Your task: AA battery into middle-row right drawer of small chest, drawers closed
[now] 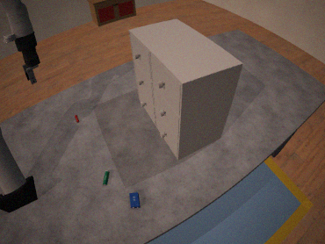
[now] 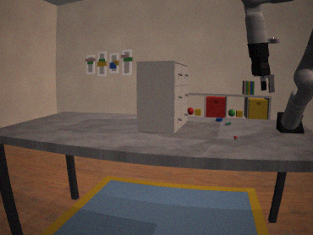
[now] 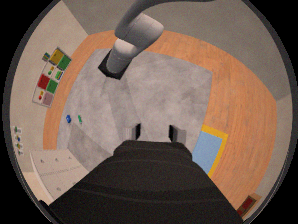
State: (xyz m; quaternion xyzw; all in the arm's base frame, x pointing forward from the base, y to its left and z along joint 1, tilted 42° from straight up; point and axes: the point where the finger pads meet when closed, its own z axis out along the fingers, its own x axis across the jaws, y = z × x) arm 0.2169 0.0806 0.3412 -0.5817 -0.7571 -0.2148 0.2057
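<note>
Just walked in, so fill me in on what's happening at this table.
Nothing is being handled yet. The gripper hangs open and empty, high above the table. The small chest stands with all its drawers pushed in. Three small things lie loose in front of it: a green one, a blue one and a red one.

Off-white chest, seemingly green battery

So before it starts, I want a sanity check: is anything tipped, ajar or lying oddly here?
Nothing stands out. The chest stands upright with all six drawers flush. The small red, green and blue items lie apart on the table, and the open gripper hangs empty above.
</note>
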